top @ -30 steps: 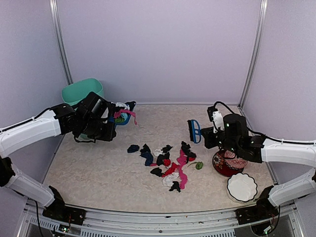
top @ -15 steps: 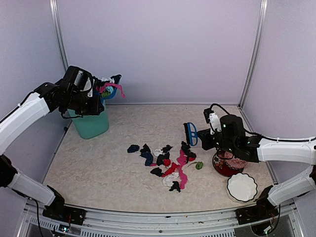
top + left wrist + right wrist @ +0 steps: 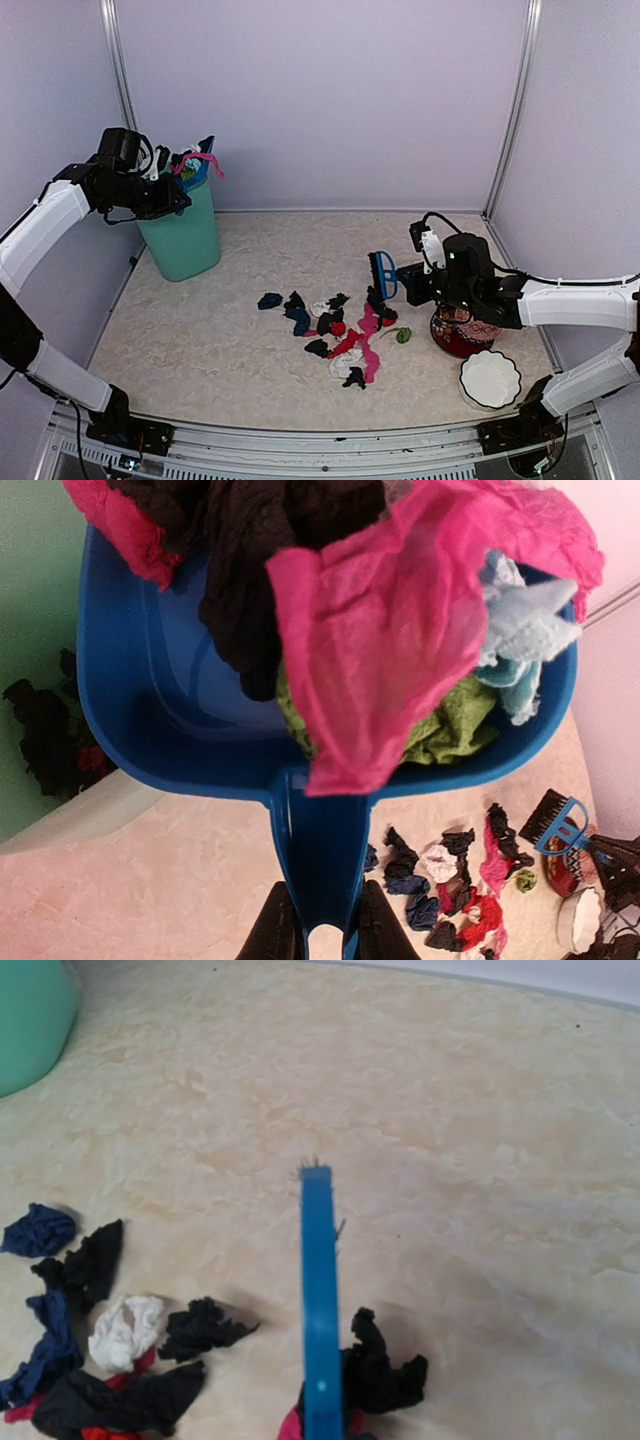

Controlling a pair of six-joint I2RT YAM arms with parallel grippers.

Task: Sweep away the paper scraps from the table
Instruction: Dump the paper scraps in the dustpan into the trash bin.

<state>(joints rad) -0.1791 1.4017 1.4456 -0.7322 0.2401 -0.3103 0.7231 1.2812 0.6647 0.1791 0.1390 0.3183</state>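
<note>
Paper scraps (image 3: 335, 335), black, pink, red, navy and white, lie in a cluster mid-table; they also show in the left wrist view (image 3: 450, 880) and the right wrist view (image 3: 110, 1360). My left gripper (image 3: 163, 190) is shut on the handle (image 3: 320, 860) of the blue dustpan (image 3: 197, 170). It holds the dustpan, heaped with scraps (image 3: 400, 630), over the teal bin (image 3: 185, 235). My right gripper (image 3: 415, 283) is shut on the blue brush (image 3: 383, 273), just right of the cluster. In the right wrist view the brush (image 3: 320, 1290) hides the fingers.
A red-patterned bowl (image 3: 462, 335) and a white scalloped bowl (image 3: 490, 380) stand at the front right, under my right arm. The bin stands at the back left against the wall. Pale walls and metal posts enclose the beige table (image 3: 200, 340).
My left arm has lifted the loaded dustpan up and left, from beside the bin to above its rim. My right gripper has shifted the brush slightly left and down, towards the scraps.
</note>
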